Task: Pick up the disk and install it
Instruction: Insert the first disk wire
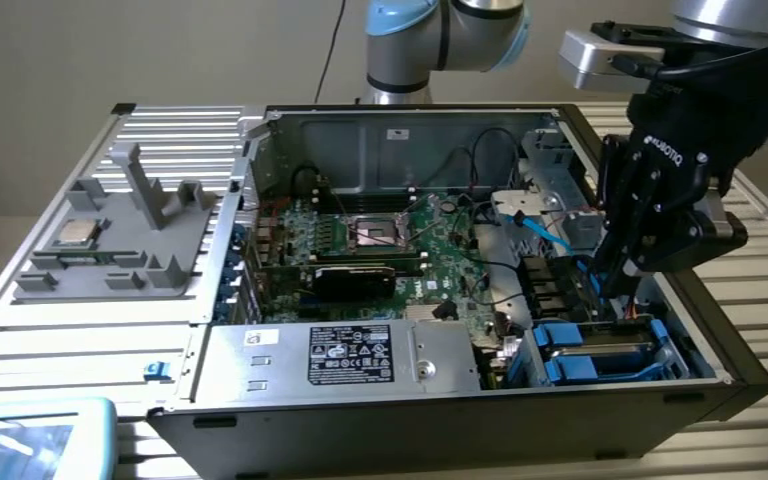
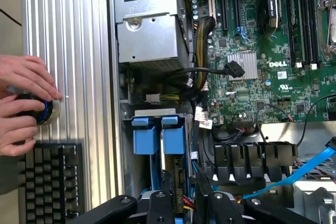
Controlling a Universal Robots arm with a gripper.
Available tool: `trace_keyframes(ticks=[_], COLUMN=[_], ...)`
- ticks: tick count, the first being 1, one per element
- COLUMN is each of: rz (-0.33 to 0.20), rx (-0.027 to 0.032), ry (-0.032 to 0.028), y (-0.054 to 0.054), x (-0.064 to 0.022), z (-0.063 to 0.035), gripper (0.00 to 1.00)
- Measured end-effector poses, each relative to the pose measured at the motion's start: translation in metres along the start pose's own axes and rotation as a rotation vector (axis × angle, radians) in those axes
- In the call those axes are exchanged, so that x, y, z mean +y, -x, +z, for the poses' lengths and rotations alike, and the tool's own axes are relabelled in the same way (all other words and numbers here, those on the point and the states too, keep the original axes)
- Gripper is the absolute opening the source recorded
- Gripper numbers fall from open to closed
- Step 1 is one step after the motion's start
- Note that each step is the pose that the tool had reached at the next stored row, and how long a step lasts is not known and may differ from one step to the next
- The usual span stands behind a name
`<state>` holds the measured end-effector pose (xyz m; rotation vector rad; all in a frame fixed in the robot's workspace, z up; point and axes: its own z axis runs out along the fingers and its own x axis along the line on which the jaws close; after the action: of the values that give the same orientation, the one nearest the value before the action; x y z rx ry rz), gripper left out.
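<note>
The disk sits down in the drive bay at the near corner of the open computer case, on the exterior view's right. Its blue carrier frames a strip of silver-grey top. In the wrist view the carrier's two blue tabs stand side by side beside the power supply. My gripper hangs just above the bay, a little behind the disk. Its black fingers stand apart, so the gripper is open with nothing held between them.
A power supply fills the case's front, with the motherboard behind it and a blue cable near the bay. A grey fixture carrying a small silver chip stands outside. A person's hand rests on a knob above a keyboard.
</note>
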<state>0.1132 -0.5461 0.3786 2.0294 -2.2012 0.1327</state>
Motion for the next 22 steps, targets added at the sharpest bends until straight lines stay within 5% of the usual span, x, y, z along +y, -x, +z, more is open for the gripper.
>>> trace_keyframes(ticks=[22], rz=[0.000], rx=[-0.0001], ry=[0.0017], y=[0.005], x=[0.0011], z=[0.0122], gripper=[0.28])
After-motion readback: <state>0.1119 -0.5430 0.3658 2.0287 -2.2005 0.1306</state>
